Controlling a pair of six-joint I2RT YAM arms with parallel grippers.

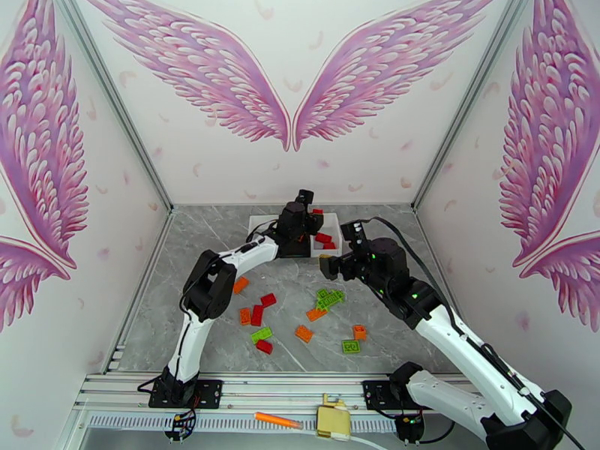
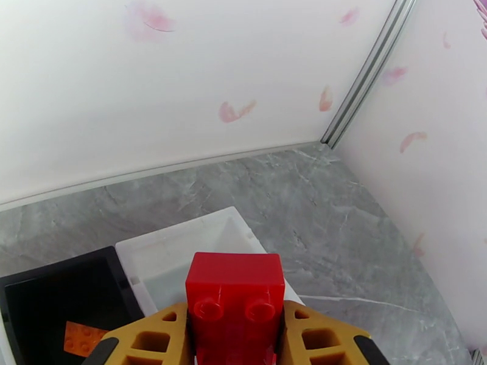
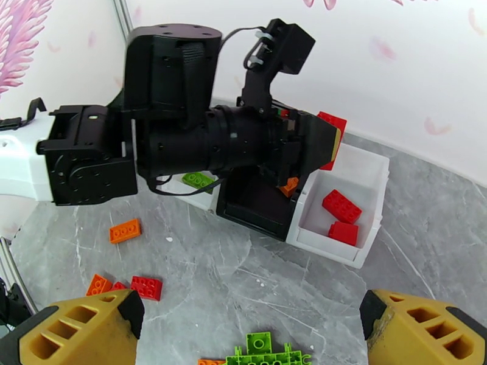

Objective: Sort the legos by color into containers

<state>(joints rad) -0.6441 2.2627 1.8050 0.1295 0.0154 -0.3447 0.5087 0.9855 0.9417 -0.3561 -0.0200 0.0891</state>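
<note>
Grey marble table (image 1: 210, 241), walls on three sides. A row of three bins stands near the far wall:
- left white bin (image 3: 196, 201): one green brick (image 3: 198, 179) inside
- black bin (image 3: 252, 214), middle: one orange brick (image 3: 290, 187) inside
- right white bin (image 3: 371, 177): two red bricks (image 3: 341, 206) on its floor

Left pincer (image 2: 236, 326) is clamped tight on the held red brick (image 2: 234, 281), above the right white bin, close to the side it shares with the black bin. Right pincer (image 3: 249, 330) is spread wide with nothing in it, high over the table on the near side of the bins, above a green cluster (image 3: 262, 351).

In the top view the left arm covers the black bin. Loose bricks (image 1: 268, 299), red, orange and green, lie scattered mid-table. The right wrist view gives each bin's contents. The left wrist view shows bare marble from the right white bin to the far right corner
</note>
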